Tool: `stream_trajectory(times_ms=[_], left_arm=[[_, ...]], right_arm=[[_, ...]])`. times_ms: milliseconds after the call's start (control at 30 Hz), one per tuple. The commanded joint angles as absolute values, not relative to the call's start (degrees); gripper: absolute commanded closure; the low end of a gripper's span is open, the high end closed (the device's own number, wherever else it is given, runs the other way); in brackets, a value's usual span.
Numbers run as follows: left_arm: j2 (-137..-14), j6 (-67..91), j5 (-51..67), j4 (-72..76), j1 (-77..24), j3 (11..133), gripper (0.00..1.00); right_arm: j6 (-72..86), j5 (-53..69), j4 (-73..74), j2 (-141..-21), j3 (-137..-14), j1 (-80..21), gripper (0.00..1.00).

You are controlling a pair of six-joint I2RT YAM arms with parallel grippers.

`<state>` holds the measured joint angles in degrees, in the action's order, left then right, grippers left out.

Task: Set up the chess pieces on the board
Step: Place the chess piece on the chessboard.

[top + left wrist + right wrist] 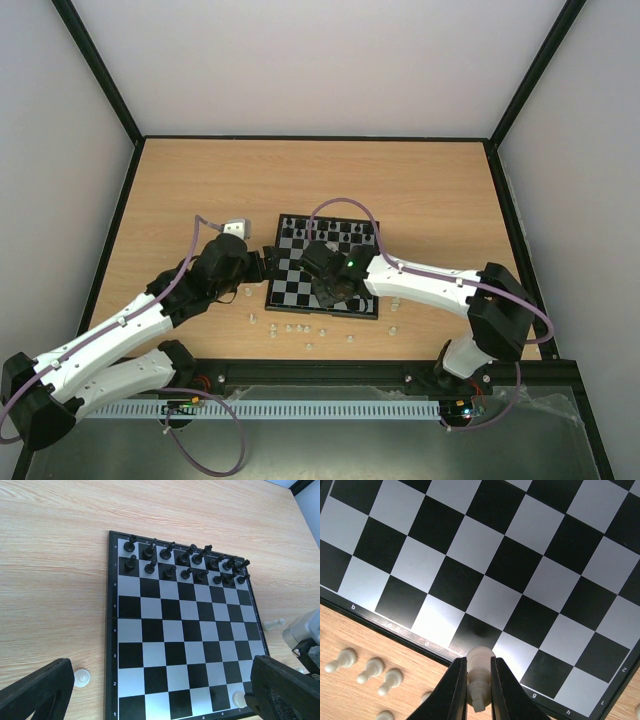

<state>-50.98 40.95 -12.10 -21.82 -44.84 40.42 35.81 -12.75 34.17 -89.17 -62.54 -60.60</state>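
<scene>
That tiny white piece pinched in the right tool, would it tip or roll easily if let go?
Probably light: the white piece is smaller than a board square. Likely tippy, being narrow, though the loose white pieces beside the board stand upright. Its rounded shape may slip in the right tool.

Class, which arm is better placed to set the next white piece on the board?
Right: the right gripper is shut on a white piece over the near edge of the board; the left gripper is open and empty.

Lab-style robot cell: wooden tabletop [200, 180] boxed in by plain white panels [320, 60] on black framing [98, 70]
</scene>
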Motion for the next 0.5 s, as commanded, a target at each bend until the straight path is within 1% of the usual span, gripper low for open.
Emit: stream_trajectory(times_ms=[0,467], left_arm=[[-50.36,40.74,-12.74,-22.35,-45.00,40.07,0.01],[-50.40,40.51,-12.83,-22.47,-45.00,40.14,0.01]], right_arm=[[36.05,-13.36,35.31,-90.78,-64.06,-61.10,0.90],[35.77,-13.12,34.47,-94.10,-64.22,-61.12,0.87]])
